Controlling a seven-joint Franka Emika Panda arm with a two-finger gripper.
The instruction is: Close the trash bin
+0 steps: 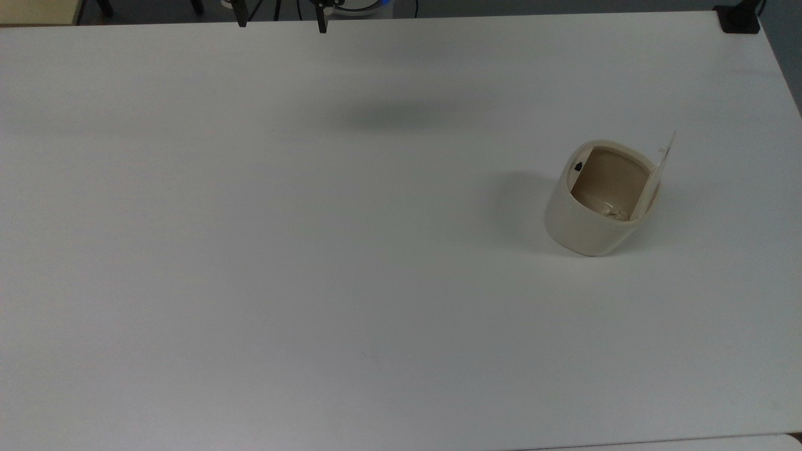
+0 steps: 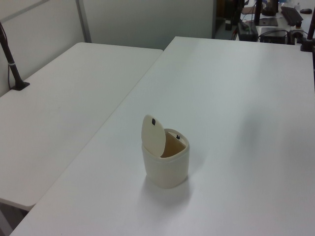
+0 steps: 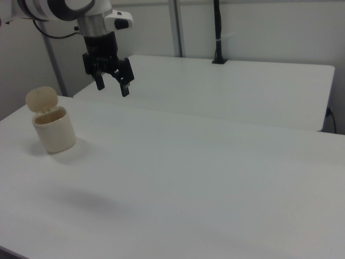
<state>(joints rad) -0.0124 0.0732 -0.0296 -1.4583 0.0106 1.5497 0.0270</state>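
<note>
**Hand aloft and spread, bin lid up**

The hand [image 3: 111, 84] hangs in the upper left of the right view, well above the worktop [image 3: 205, 178], its two dark fingers [image 3: 124, 86] spread apart with nothing between them. In the top view the tips of the same hand [image 1: 280, 17] poke in at the upper edge, left of centre, one finger [image 1: 321, 20] set wide of the other. A soft grey shadow [image 1: 401, 116] lies on the worktop [image 1: 250, 263] below them in the top view, upper middle of the frame.

The trash bin [image 1: 598, 207] stands at the right of the top view, a little above mid-height, well apart from the hand. Cream body, brownish inside, small black button [image 1: 578, 166] on the rim at the top view's left. Thin lid [image 1: 659, 170] raised on the opposite side, standing near upright.

Left view: trash bin [image 2: 166, 167] just below the frame's centre, lid [image 2: 153, 135] up at the left view's left, a dark mark near its top.

Right view: trash bin [image 3: 53, 129] at left of frame, lid [image 3: 42, 99] open, below and left of the hand.
</note>
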